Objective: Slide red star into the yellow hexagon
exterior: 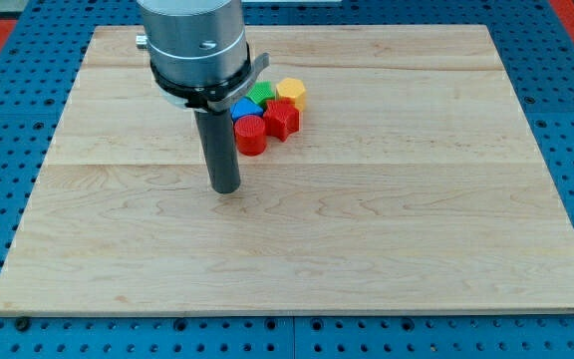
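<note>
Beside the yellow hexagon (291, 93), red star (281, 119) sits upright, no clear long axis.

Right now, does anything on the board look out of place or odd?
Nothing stands out. The blocks sit bunched together: red star, yellow hexagon, green block, blue block, red cylinder. My tip rests below-left of them.
</note>
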### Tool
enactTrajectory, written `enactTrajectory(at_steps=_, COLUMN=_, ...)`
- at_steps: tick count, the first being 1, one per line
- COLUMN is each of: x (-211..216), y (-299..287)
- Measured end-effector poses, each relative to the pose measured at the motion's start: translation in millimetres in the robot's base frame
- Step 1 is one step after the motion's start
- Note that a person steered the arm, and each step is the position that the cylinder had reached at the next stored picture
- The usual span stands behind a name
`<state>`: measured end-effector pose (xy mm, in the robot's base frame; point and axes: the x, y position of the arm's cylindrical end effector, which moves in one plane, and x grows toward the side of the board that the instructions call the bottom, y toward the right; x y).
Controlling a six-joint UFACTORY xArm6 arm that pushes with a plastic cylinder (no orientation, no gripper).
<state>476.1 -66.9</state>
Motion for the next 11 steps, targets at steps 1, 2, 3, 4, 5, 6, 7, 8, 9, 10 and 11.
enactTrajectory(at_steps=1, x=-0.3, y=0.0)
enactTrajectory(at_steps=2, x=-0.3, y=2.8)
enactTrajectory(at_steps=3, x=-11.9, y=3.0)
enactTrajectory(at_steps=4, x=-21.9, y=17.2)
enactTrajectory(at_steps=5, x=-44.8, y=43.4)
enactTrajectory(at_steps=6, x=-57.7, y=43.2)
enactTrajectory(at_steps=7, x=-62.8, y=38.9)
enactTrajectory(at_steps=8, x=-69.9, y=42.8)
enactTrajectory(at_steps=9, x=-88.2, y=95.1)
enactTrajectory(at_steps=10, x=-118.7, y=161.7)
enactTrajectory(at_steps=11, x=-135.7, y=195.8)
